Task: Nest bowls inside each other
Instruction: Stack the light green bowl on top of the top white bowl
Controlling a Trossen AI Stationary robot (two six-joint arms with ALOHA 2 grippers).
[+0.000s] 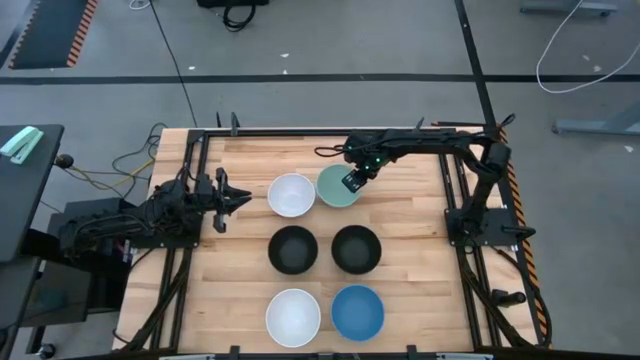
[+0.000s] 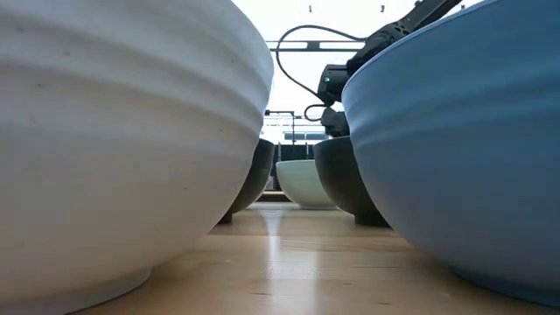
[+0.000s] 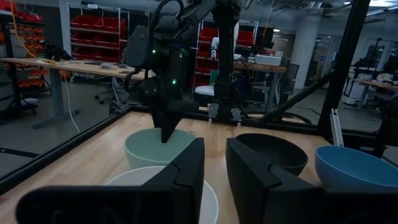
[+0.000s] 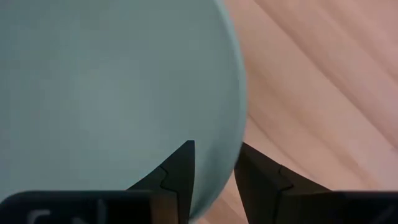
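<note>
Six bowls stand on their bases on the wooden table in three rows of two. In the far row are a white bowl (image 1: 291,195) and the pale mint bowl (image 1: 336,187). Two black bowls (image 1: 293,248) (image 1: 356,248) fill the middle row. A white bowl (image 1: 293,316) and the blue bowl (image 1: 357,312) are nearest. My right gripper (image 4: 214,158) is open above the mint bowl's right rim (image 4: 235,134), one finger over the inside and one outside, not touching. My left gripper (image 3: 215,155) waits at the table's left, open by a narrow gap.
A black metal frame (image 1: 200,190) borders the table on the left, far and right sides. The two far bowls stand almost rim to rim. Bare wood lies right of the mint bowl (image 1: 410,200) and between the left gripper and the white bowl.
</note>
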